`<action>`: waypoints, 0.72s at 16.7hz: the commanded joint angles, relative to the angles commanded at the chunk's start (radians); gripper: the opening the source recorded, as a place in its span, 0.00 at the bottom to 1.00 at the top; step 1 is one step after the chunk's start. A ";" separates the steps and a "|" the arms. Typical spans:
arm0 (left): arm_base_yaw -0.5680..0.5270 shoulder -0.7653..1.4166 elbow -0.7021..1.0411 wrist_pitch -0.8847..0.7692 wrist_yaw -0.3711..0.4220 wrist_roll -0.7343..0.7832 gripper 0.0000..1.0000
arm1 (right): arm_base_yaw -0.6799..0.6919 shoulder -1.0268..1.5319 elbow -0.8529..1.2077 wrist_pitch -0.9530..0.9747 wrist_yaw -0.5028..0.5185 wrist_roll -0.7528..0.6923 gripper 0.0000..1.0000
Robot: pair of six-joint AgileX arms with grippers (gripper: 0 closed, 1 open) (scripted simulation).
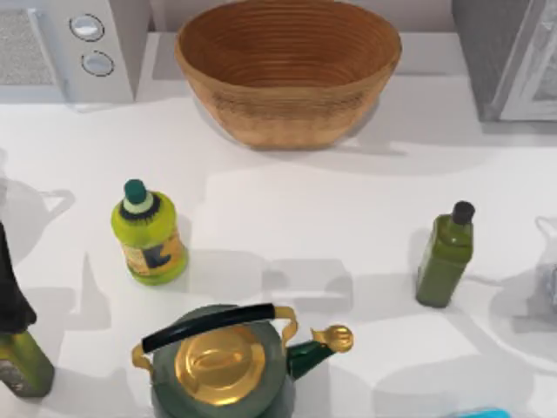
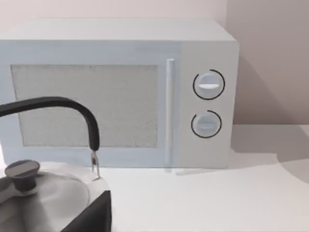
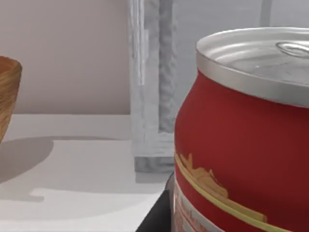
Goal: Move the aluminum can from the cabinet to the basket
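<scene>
The work surface was a white table (image 1: 348,226) set against a pale wall. The left arm stood parked by the table's left edge. Its wrist camera faced a white microwave (image 2: 96,43) with two round knobs, and a grey kettle (image 2: 43,193) sat close beneath it. The state of the left gripper could not be told.

A yellow-green bottle (image 1: 150,235) and a green kettle with a gold lid (image 1: 222,366) stood upright and apart on the table. Neither lay between the cabinet and the basket.

The woven basket (image 1: 287,113) sat at the back, mouth upward and empty, so it was judged ready to receive. An olive-green bottle (image 1: 444,261) stood upright to its right and nearer the front.

The grey speckled cabinet (image 1: 487,61) occupied the back right corner. The aluminum can (image 3: 241,159), red-sided with a silver top, stood upright immediately in front of the right wrist camera, at the right gripper itself. The cabinet's pale door frame was behind it and the basket's rim was well off to one side. That closeness suggested the can was in the gripper's reach or grasp, but whether the right gripper was closed on it could not be told.

The can was not yet in the basket, so the carry across was judged outstanding. The olive-green bottle was the nearest obstacle.
</scene>
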State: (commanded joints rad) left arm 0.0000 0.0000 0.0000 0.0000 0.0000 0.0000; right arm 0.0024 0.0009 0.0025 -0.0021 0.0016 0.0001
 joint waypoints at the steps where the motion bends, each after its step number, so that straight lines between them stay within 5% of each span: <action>1: 0.000 0.000 0.000 0.000 0.000 0.000 1.00 | -0.002 -0.001 -0.002 0.002 -0.001 0.000 0.00; 12: 0.000 0.000 0.000 0.000 0.000 0.000 1.00 | 0.111 0.199 0.155 0.046 0.015 0.012 0.00</action>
State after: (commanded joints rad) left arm 0.0000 0.0000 0.0000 0.0000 0.0000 0.0000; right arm 0.1133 0.2002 0.1576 0.0441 0.0165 0.0121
